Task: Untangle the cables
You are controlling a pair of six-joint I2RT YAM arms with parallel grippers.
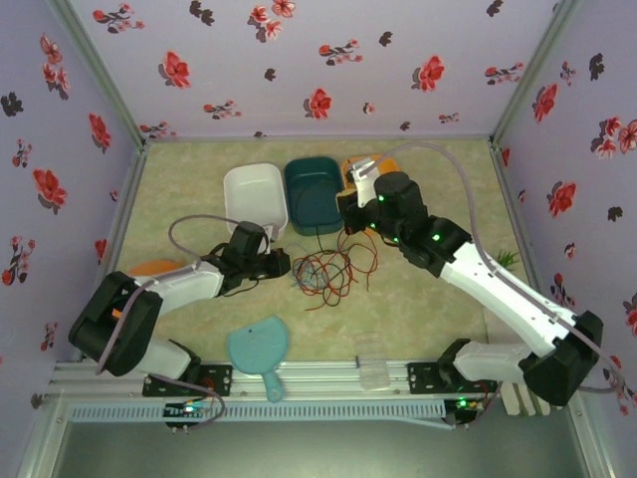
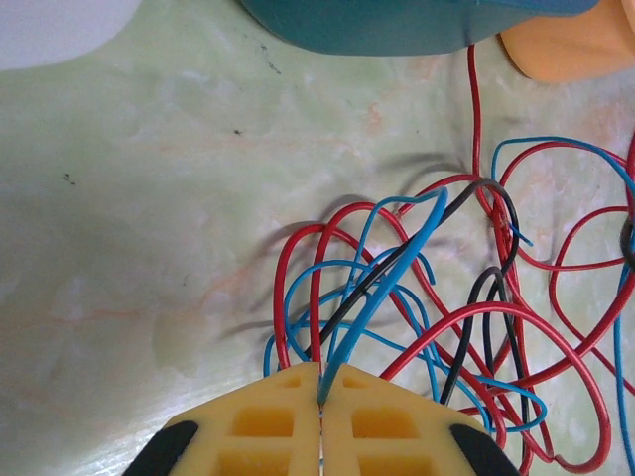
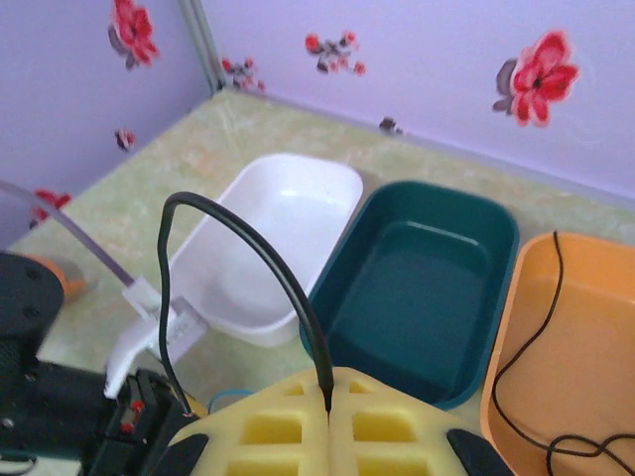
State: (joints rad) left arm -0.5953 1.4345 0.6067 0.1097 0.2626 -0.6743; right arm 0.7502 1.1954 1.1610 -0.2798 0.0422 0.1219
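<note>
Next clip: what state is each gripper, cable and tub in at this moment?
Left gripper: shut on a blue cable.
Right gripper: shut on a black cable, lifted in an arc.
Cable tangle: knotted on the table, red, blue, black.
White tub: empty.
Teal tub: empty.
Orange tub: holds a thin black wire.

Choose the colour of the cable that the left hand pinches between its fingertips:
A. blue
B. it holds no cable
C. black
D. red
A: in the left wrist view the left hand is shut on a blue cable, which comes out from between its closed fingertips and runs up into the tangle.
</note>
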